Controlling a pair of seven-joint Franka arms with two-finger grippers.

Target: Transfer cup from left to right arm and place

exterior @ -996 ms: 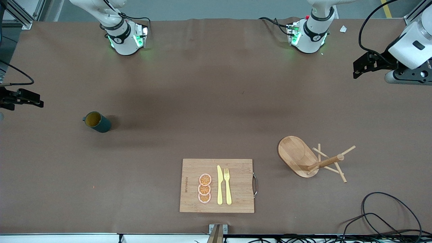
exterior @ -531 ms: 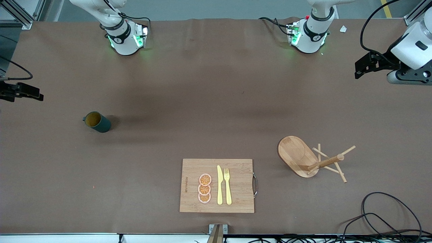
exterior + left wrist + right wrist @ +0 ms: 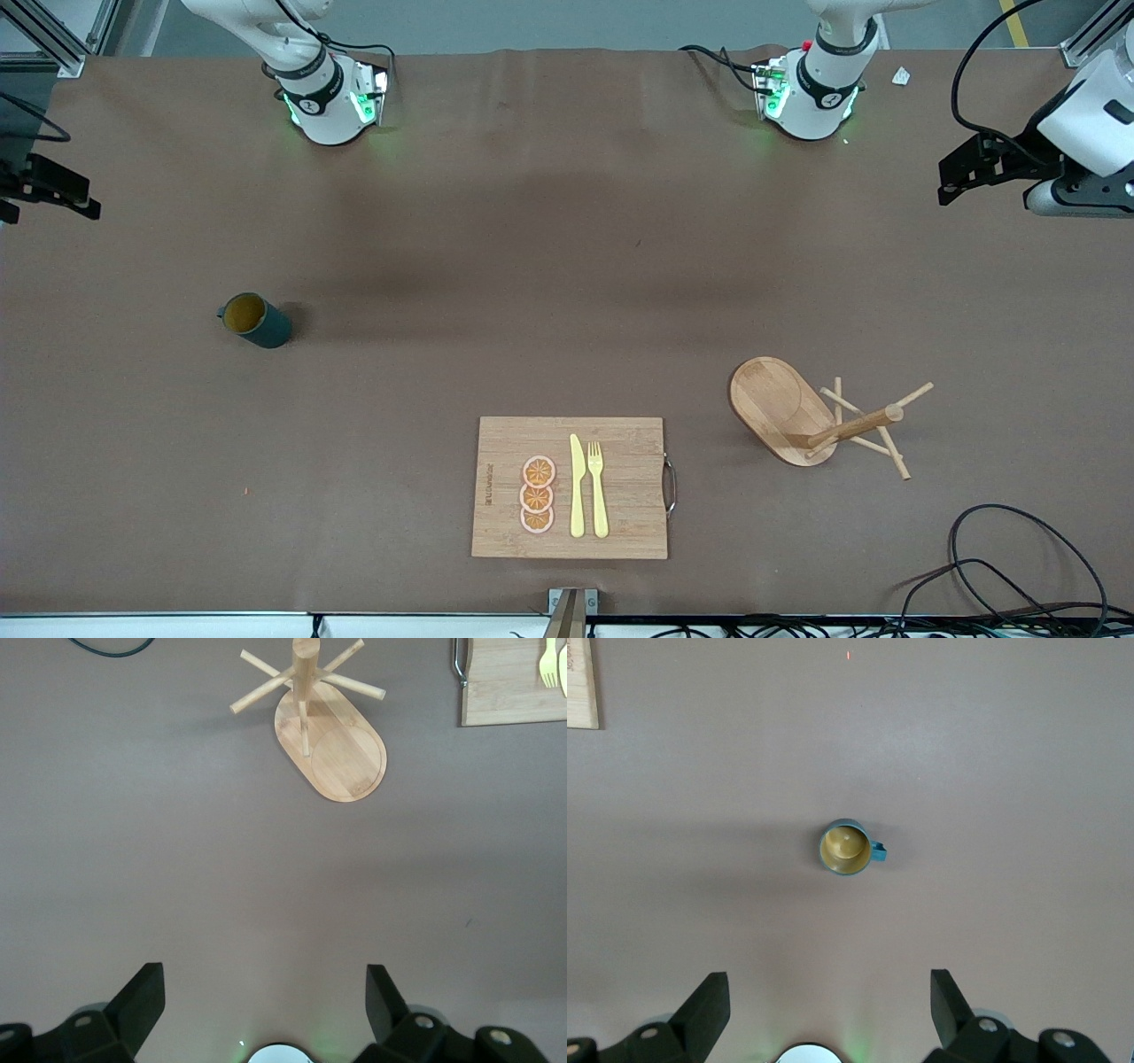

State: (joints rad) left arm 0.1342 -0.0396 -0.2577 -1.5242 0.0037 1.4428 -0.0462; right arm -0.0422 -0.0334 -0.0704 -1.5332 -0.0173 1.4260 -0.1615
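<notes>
While both arms draw back toward the table's ends, the front view shows the right gripper [image 3: 53, 190] higher against its short edge than a second ago, and the left gripper [image 3: 974, 168] still near the base-side corner at its own end. The cup [image 3: 255, 320] stands upright and unmoved toward the right arm's end, apart from both. Left wrist view: fingers [image 3: 142, 1001] spread wide, empty, over bare mat near the mug tree [image 3: 323, 735]. Right wrist view: fingers [image 3: 709, 1005] apart, cup [image 3: 847, 848] below, unheld. Judgement: placement complete; arms retiring.
</notes>
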